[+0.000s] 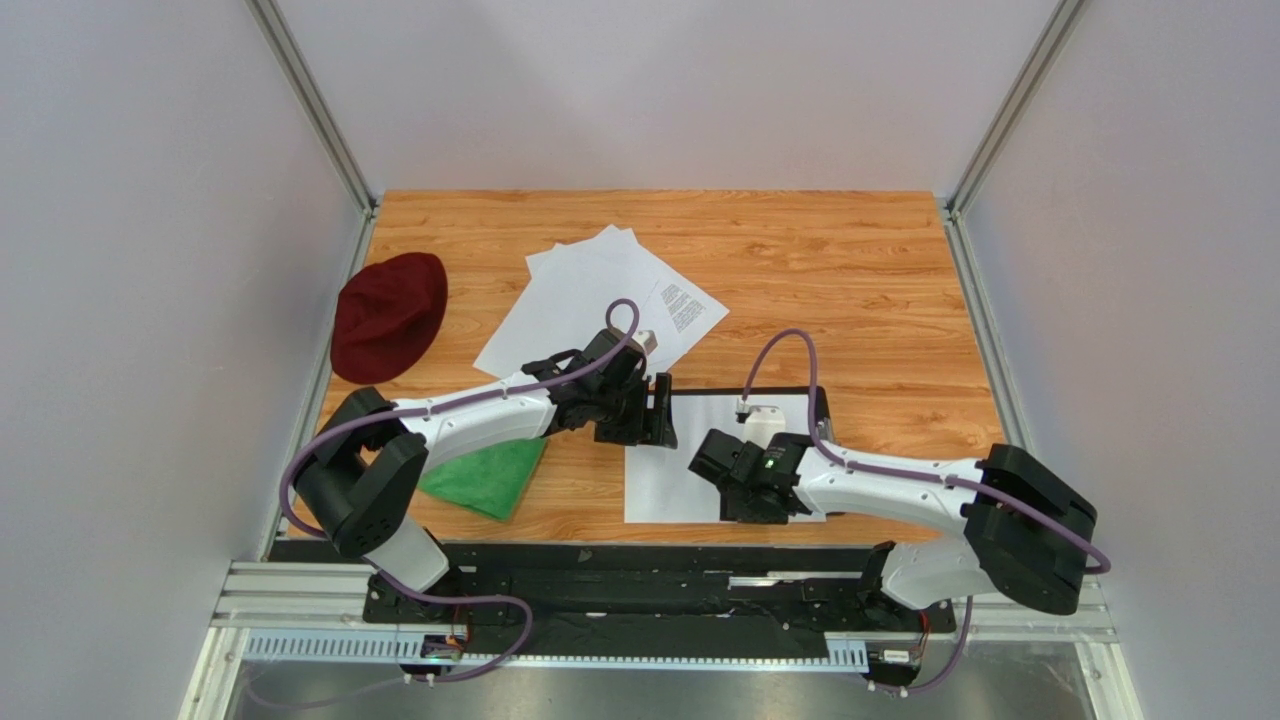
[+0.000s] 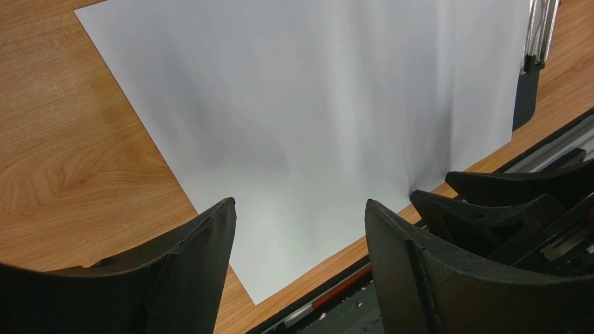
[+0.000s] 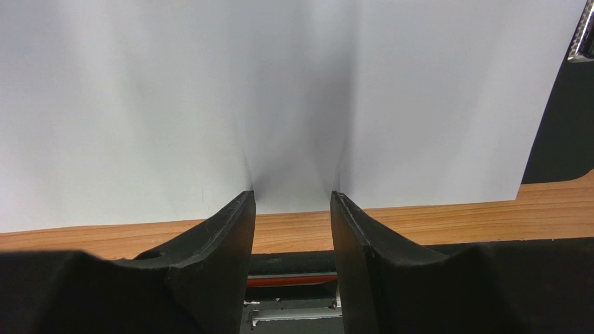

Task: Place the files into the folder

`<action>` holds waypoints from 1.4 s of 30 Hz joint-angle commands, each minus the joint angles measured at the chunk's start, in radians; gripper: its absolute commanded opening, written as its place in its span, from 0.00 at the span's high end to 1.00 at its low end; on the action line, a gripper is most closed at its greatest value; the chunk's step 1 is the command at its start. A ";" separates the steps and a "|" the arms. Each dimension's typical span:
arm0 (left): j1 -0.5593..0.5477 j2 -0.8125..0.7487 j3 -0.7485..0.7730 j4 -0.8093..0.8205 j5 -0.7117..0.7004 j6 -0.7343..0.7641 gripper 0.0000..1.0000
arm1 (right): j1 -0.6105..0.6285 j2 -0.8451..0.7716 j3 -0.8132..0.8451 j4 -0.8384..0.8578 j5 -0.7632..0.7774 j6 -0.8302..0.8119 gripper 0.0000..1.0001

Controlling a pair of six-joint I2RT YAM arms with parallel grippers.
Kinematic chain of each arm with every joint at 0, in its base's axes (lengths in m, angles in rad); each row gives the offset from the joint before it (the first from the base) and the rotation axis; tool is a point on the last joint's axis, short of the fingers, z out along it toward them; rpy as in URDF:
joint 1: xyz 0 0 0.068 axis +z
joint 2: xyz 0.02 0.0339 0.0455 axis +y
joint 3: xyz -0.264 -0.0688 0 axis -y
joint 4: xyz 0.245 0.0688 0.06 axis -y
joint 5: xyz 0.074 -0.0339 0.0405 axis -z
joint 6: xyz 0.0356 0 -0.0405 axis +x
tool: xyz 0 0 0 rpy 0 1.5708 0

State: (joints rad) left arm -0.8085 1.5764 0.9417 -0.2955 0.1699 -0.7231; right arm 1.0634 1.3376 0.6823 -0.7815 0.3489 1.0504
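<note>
Holds the left tool (image 2: 300,209) wide open above a blank white sheet (image 2: 314,104), apparently clear of it; probably poised to pin the paper should it slide. Sets the right tool (image 3: 291,198) at the sheet's near edge, lower middle of the right wrist view, fingers partly drawn together with the paper buckled into a ridge between them. Cannot tell whether that is a true grip. Looks meant to work the sheet toward the metal clip (image 2: 540,28) of the black folder (image 2: 524,97), upper right of the left wrist view. Has the sheet partly on the folder, near edge over bare wood. Has the other files (image 1: 594,293) fanned on the tabletop (image 1: 872,270), upper centre of the overhead view, well apart.
</note>
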 commanded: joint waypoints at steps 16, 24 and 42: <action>-0.003 -0.027 0.054 -0.007 -0.012 0.031 0.23 | 0.016 0.018 0.105 -0.041 0.049 -0.037 0.49; -0.003 -0.036 0.052 -0.004 -0.012 0.030 0.23 | 0.098 -0.005 0.027 0.016 -0.042 0.071 0.46; -0.003 -0.090 0.039 -0.024 -0.032 0.037 0.18 | 0.026 0.071 0.003 0.087 0.025 0.020 0.44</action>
State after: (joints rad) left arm -0.8085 1.5234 0.9588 -0.3183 0.1474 -0.7052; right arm 1.1152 1.3754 0.6930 -0.7479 0.3161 1.0840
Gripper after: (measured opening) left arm 0.814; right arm 0.553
